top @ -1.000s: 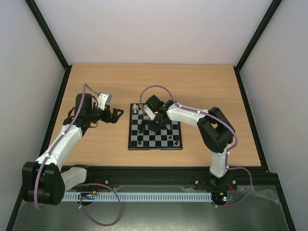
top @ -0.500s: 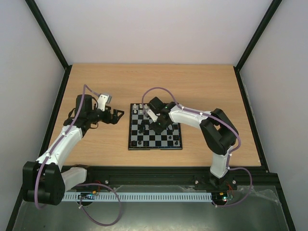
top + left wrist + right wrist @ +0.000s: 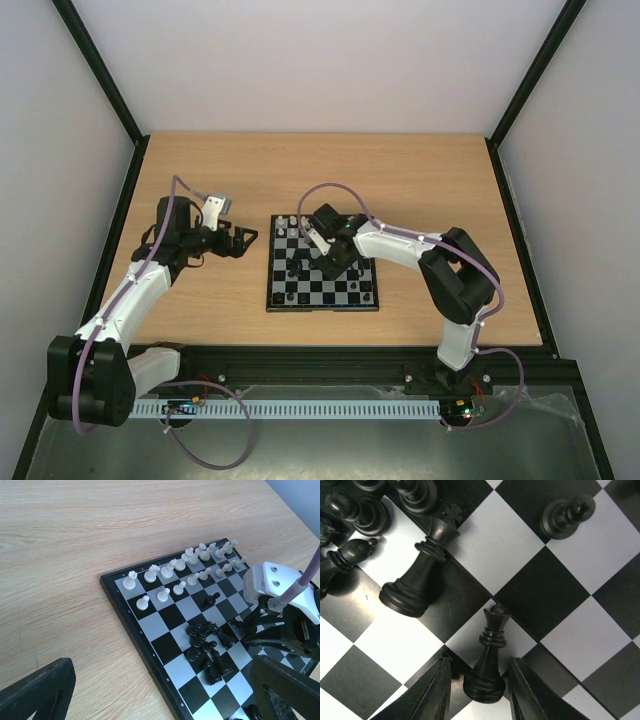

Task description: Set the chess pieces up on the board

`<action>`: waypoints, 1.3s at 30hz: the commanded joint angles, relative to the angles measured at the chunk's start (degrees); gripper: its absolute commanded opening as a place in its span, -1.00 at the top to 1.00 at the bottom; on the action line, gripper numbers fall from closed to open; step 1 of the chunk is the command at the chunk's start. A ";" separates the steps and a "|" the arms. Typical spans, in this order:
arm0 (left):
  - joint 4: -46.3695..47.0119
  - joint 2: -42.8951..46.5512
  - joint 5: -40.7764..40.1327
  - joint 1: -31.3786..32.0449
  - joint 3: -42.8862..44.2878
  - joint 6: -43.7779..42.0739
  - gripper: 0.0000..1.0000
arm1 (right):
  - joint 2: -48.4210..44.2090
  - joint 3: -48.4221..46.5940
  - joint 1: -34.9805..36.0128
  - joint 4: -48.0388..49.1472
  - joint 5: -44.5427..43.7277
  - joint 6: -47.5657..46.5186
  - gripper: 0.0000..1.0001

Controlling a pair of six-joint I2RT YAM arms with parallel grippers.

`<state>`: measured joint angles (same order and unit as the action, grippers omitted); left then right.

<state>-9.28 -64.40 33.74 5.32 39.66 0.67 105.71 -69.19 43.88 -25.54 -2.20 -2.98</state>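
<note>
The board (image 3: 322, 307) lies at the table's middle. White pieces (image 3: 180, 566) stand in two rows along its far edge, and black pieces (image 3: 207, 647) crowd together near the middle. My right gripper (image 3: 480, 680) hangs low over the board (image 3: 560, 580), open. Its fingers (image 3: 437, 692) stand on either side of a black queen (image 3: 489, 655) lying down, with a gap on the left side. A black king (image 3: 420, 575) lies and a black pawn (image 3: 565, 515) stands nearby. My left gripper (image 3: 245, 238) is open and empty, left of the board, above the bare table.
The wooden table (image 3: 420, 170) has black-framed walls on the left, right and back. The right arm (image 3: 440, 260) reaches over the board's right half. More black pieces (image 3: 365, 510) stand close to the left of the king.
The right arm has shifted a little over the board's middle, and its elbow has moved right. The left arm has not moved.
</note>
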 commanded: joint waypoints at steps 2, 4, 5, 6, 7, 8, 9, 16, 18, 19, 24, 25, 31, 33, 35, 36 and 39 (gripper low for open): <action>2.13 0.87 1.62 -0.35 -0.97 0.74 -0.95 | -1.56 1.91 -0.77 -3.49 -1.41 0.79 0.39; 2.39 0.71 1.73 -0.40 -0.99 0.89 -0.95 | -1.31 1.59 -1.22 -3.54 -1.32 0.78 0.43; 2.50 0.68 1.79 -0.40 -0.99 0.91 -0.95 | -1.16 1.46 -1.37 -3.44 -1.24 0.77 0.46; 2.51 0.62 1.85 -0.40 -0.99 0.92 -0.95 | -0.85 1.16 -1.54 -3.36 -1.28 0.78 0.50; 2.52 0.60 1.86 -0.40 -0.99 0.92 -0.95 | -0.64 0.85 -1.77 -3.35 -1.24 0.79 0.53; 2.49 0.59 1.93 -0.40 -0.98 0.92 -0.95 | -0.40 0.63 -1.91 -3.36 -1.17 0.83 0.56; 2.51 0.59 1.94 -0.40 -0.99 0.92 -0.94 | -0.23 0.41 -2.06 -3.30 -1.03 0.75 0.61; 2.51 0.02 3.25 -0.40 0.06 2.37 -0.94 | -1.47 0.33 -2.34 -4.02 1.47 -0.29 0.87; 2.17 -1.06 4.44 -0.36 1.07 3.92 -0.97 | -3.16 0.39 -2.35 -3.63 2.55 -1.18 0.88; 1.74 -2.01 5.67 -0.32 1.63 4.69 -0.98 | -4.20 0.26 -2.36 -3.33 2.73 -1.54 0.88; -7.51 -11.09 13.50 2.28 9.84 3.15 -0.98 | -9.44 -1.20 -2.35 -2.35 6.56 -5.21 0.88; -9.43 -13.58 15.81 2.66 11.56 2.77 -0.98 | -10.32 -1.36 -2.34 -2.06 7.53 -5.90 0.88; -12.04 -24.18 29.08 4.15 18.38 4.47 -0.98 | -14.08 -0.92 -2.27 -0.02 11.79 -9.04 0.77; -11.98 -26.11 31.04 4.86 19.42 4.35 -0.97 | -14.45 -1.39 -2.16 0.34 12.79 -9.67 0.76; -12.56 -27.59 33.18 5.32 19.91 3.31 -0.90 | -14.52 -2.13 -2.17 0.17 13.28 -10.24 0.76; -12.83 -28.42 34.30 5.65 19.99 3.06 -0.83 | -14.47 -2.47 -2.20 0.14 13.39 -10.41 0.76; -12.54 -30.39 37.66 7.18 20.07 4.00 -0.53 | -14.22 -3.46 -2.18 -0.12 14.01 -10.98 0.76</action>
<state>-20.18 -92.79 63.22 10.87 58.50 4.16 92.16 -70.06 41.67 -24.86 9.43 -12.08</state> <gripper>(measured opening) 0.873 0.158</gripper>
